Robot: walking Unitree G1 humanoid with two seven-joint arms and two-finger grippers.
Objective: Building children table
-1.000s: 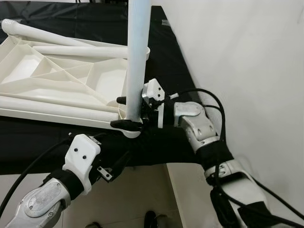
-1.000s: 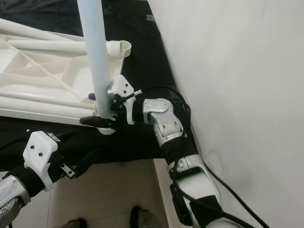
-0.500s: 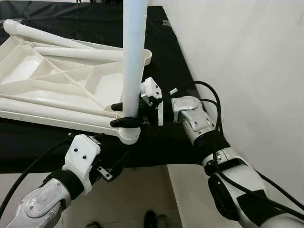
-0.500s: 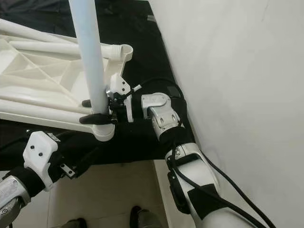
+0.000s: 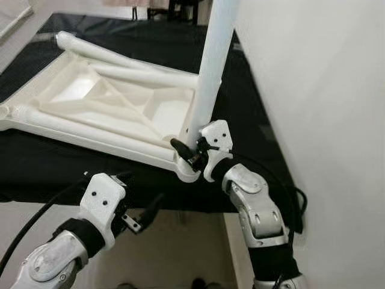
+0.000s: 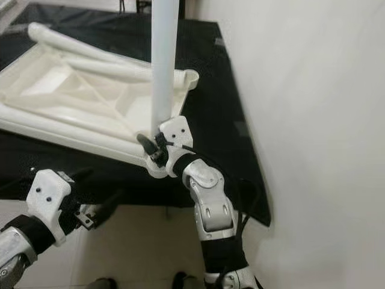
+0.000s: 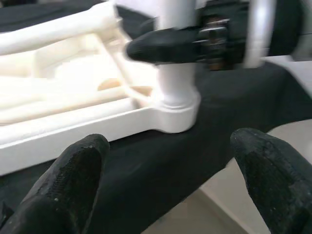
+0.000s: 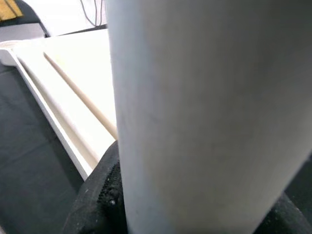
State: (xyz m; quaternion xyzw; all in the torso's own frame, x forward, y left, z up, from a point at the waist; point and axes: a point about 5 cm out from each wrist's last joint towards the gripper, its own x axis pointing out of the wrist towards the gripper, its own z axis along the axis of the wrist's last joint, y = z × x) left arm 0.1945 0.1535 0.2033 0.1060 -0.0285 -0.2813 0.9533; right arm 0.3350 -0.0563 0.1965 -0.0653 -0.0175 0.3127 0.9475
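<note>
The white children's table top (image 5: 72, 90) lies upside down on a black cloth. A white leg (image 5: 210, 66) stands upright in the socket (image 7: 178, 109) at its near right corner, leaning slightly. My right gripper (image 5: 187, 150) is shut on the leg just above the socket, and the leg's tube (image 8: 195, 112) sits between its fingers. At the cloth's near edge, my left gripper (image 5: 147, 209) hangs open and holds nothing. Its two fingertips (image 7: 80, 161) spread wide in front of the socket.
Three more white legs (image 5: 144, 73) lie across the table top's ribbed underside. A white wall (image 5: 319, 90) stands close on the right. The black cloth (image 5: 48, 168) drops off at the near edge to a pale floor (image 5: 180, 247).
The camera has shifted and shows more of the table. My right forearm has swung down and now comes up from below, still shut on the leg at the socket. The left gripper has stayed put.
</note>
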